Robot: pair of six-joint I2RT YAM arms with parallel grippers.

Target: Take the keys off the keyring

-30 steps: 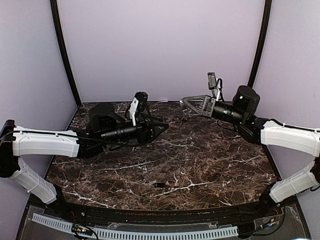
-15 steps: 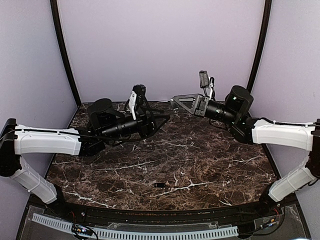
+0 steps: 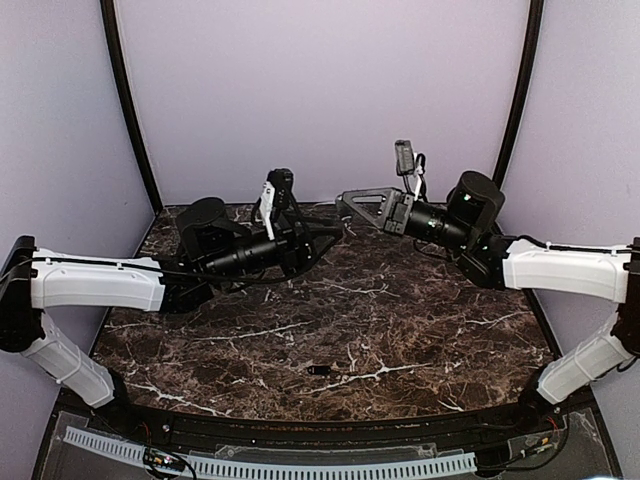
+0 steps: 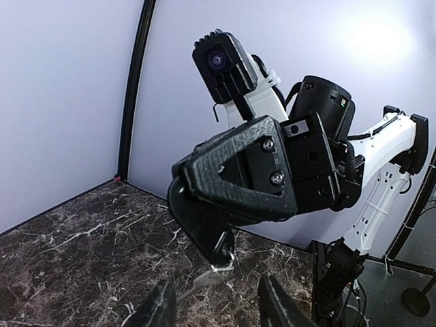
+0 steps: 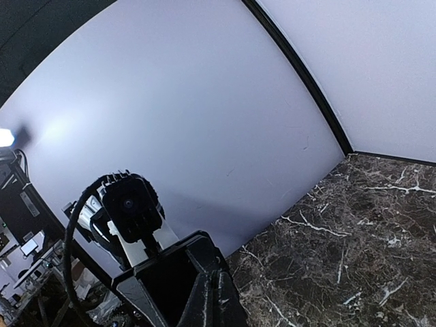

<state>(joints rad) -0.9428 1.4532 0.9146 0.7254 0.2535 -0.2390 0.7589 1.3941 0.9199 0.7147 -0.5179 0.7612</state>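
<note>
Lying on marble table (image 3: 450, 330): one dark key (image 3: 320, 370).

Two arms are showing over one marble table (image 3: 450, 330): the left arm (image 3: 90, 285) is sitting at nine o'clock and the right arm (image 3: 560, 270) at three o'clock. Each is carrying one gripper, making two, the left gripper (image 3: 335, 232) and the right gripper (image 3: 343, 200). Two wrist cameras are sitting above them at twelve o'clock, the left wrist camera (image 3: 282, 183) and the right wrist camera (image 3: 404, 158). One key (image 3: 320, 370) is lying at six o'clock.
</note>
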